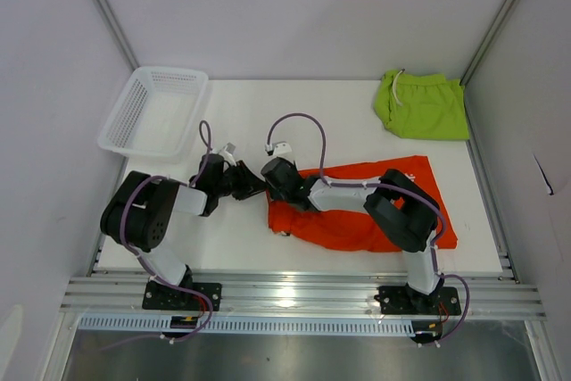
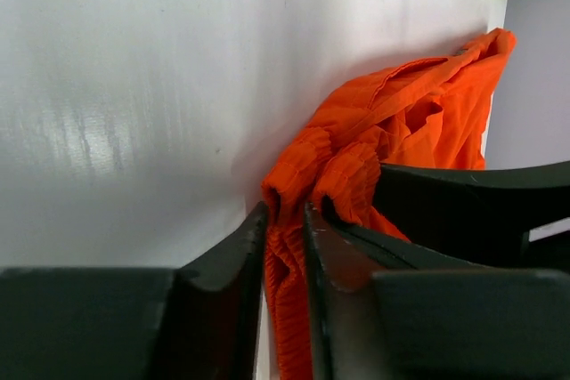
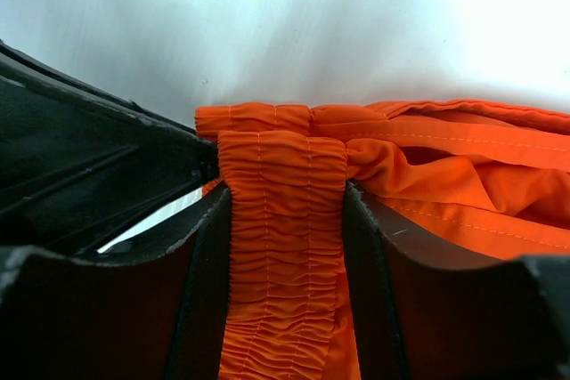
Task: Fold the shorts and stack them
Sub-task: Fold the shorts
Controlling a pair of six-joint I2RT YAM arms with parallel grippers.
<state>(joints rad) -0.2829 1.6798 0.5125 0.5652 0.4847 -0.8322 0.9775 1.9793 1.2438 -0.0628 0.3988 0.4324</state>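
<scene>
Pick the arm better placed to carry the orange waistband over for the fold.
Right, probably. The right gripper has the orange shorts' gathered waistband squarely between both fingers; the left gripper has only a thin fold between its fingers.

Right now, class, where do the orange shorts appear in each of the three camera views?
Top external: orange shorts right of centre, near the front edge.
Left wrist: orange shorts from lower middle rising to upper right.
Right wrist: orange shorts centre and right.
Shared landmark: white table beneath them.
</scene>
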